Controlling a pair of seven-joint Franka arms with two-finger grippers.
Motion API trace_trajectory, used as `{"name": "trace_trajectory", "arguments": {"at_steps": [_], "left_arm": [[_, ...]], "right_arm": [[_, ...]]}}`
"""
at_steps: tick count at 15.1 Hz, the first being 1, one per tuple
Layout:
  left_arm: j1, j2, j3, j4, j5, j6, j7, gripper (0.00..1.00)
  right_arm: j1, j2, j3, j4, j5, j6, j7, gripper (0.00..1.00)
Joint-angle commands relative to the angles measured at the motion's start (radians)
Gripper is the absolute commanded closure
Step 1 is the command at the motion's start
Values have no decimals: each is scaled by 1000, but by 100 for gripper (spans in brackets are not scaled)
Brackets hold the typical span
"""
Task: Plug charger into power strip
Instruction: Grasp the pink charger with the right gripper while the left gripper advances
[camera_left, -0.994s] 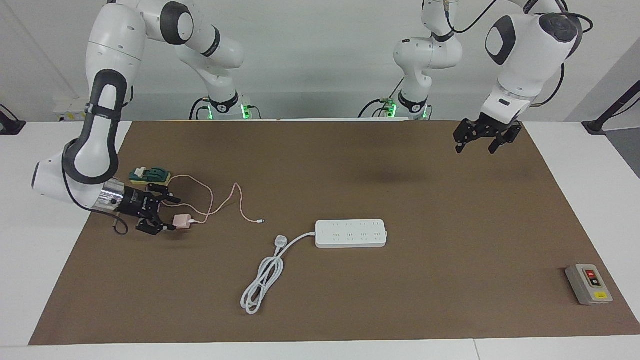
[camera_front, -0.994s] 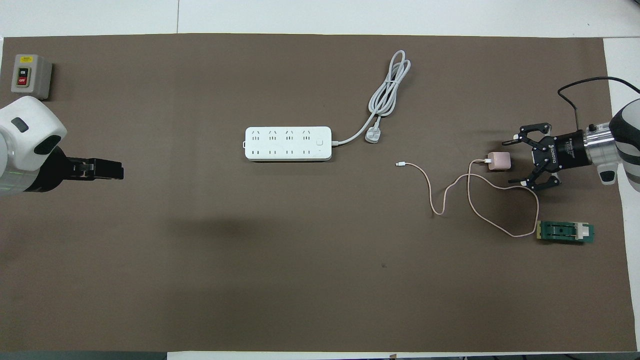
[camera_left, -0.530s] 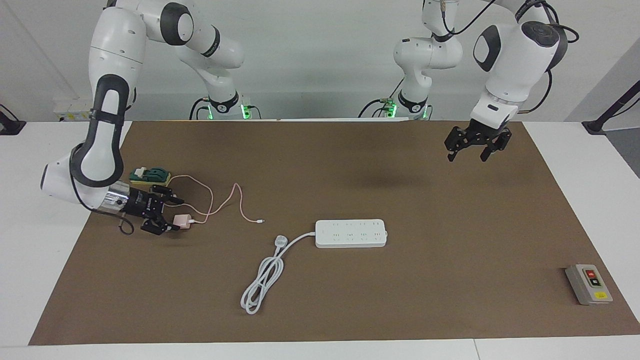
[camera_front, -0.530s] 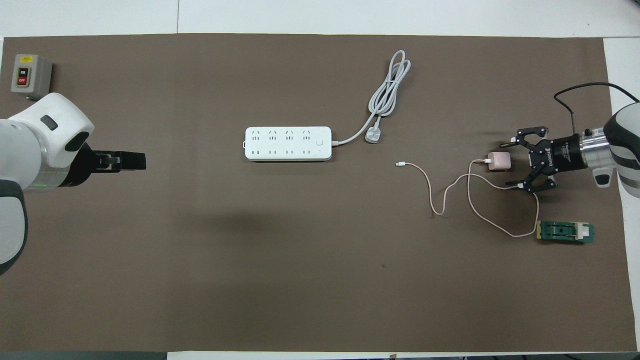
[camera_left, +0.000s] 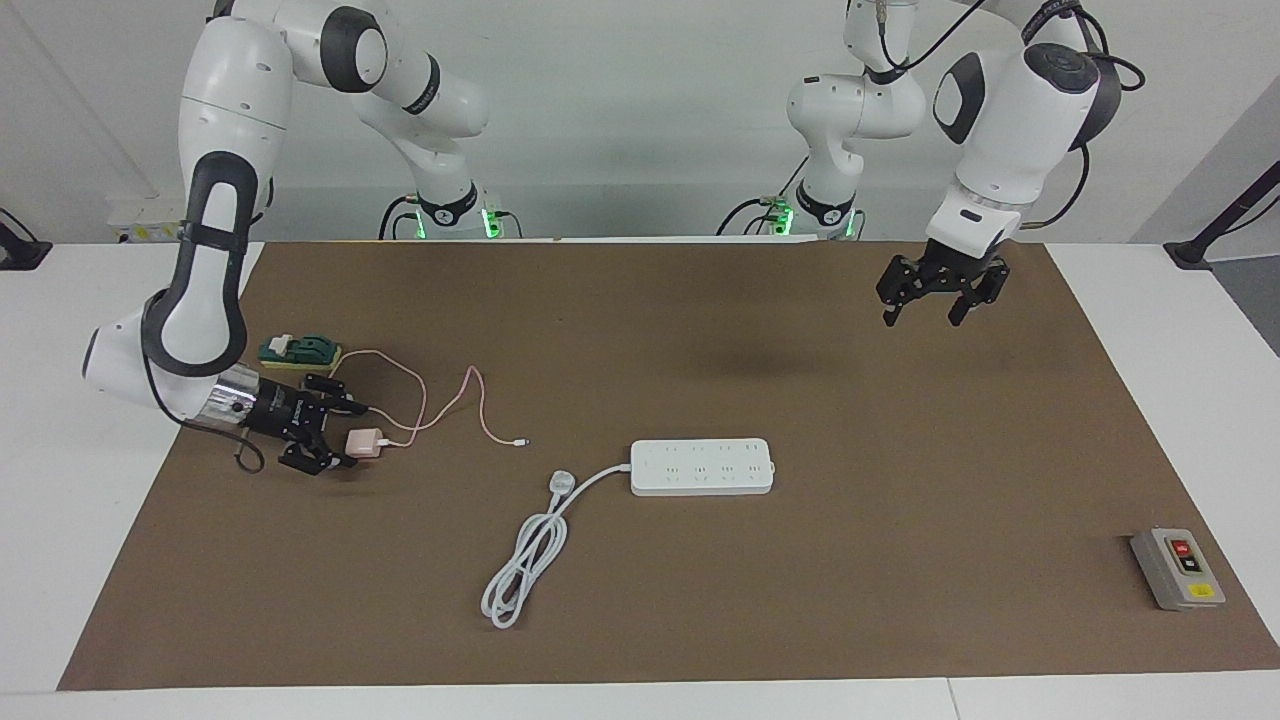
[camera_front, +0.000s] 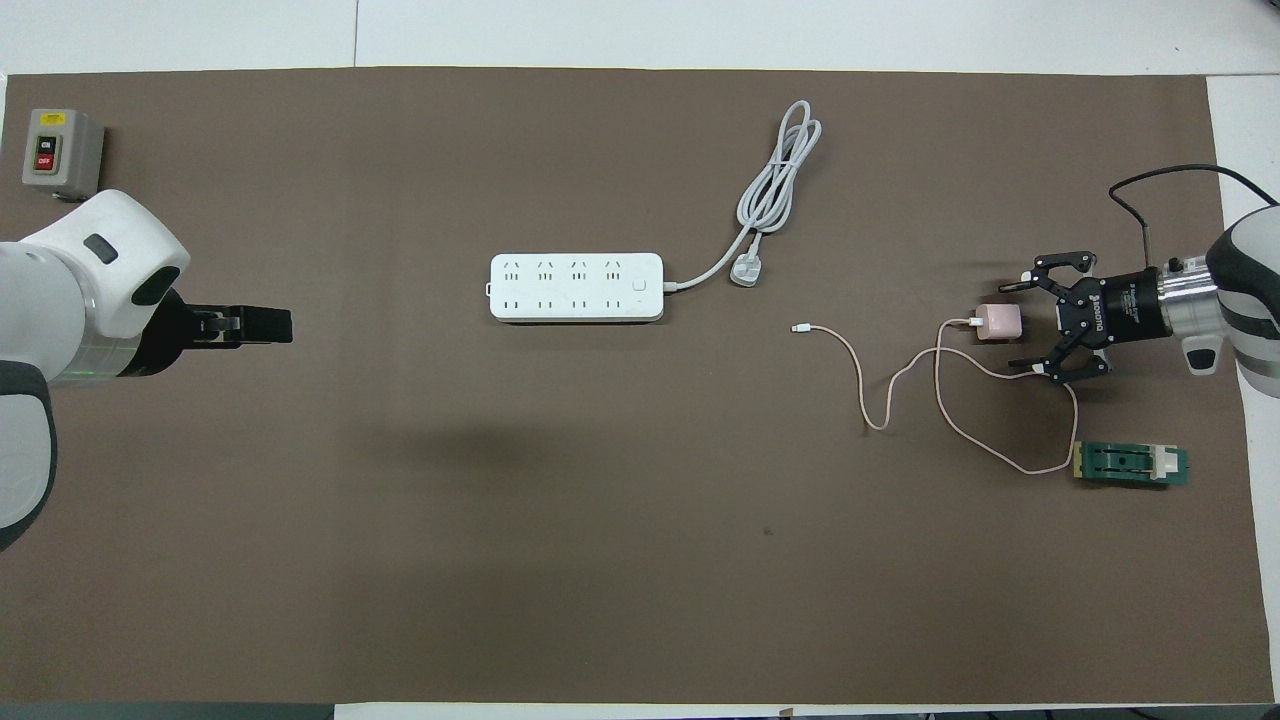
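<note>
The pale pink charger (camera_left: 363, 442) (camera_front: 998, 322) lies on the brown mat at the right arm's end. Its thin pink cable (camera_front: 905, 375) loops toward the middle and ends in a small connector (camera_front: 798, 327). My right gripper (camera_left: 345, 437) (camera_front: 1018, 327) lies low and slants down toward the mat, open, one finger on each side of the charger without touching it. The white power strip (camera_left: 702, 466) (camera_front: 576, 287) lies mid-mat with its sockets up. My left gripper (camera_left: 925, 312) (camera_front: 285, 325) hangs open in the air over the mat near the left arm's end, holding nothing.
The strip's thick white cord (camera_left: 525, 560) (camera_front: 780, 170) is coiled farther from the robots, its plug (camera_front: 745, 270) beside the strip. A green and yellow block (camera_left: 300, 352) (camera_front: 1130, 464) sits near the right gripper. A grey button box (camera_left: 1177, 568) (camera_front: 62, 152) stands at the left arm's end.
The left gripper has swung toward the middle of the mat and come a little lower. The right gripper has barely moved. Both stay open.
</note>
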Motion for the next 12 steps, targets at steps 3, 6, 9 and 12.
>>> {"name": "trace_trajectory", "arguments": {"at_steps": [3,6,9,12], "left_arm": [[-3,-26,4,-6,-13,-49,28,0],[3,-21,13,22,-105,-80,51,0],[52,-29,19,13,-257,-123,116,0],[94,-35,19,13,-442,-189,175,0]], "right_arm": [[-6,0,4,-25,28,36,-43,0],[-8,0,4,-25,28,36,-42,26],[-8,0,4,-24,28,36,-42,70],[-3,-1,4,-14,31,28,-37,100]]}}
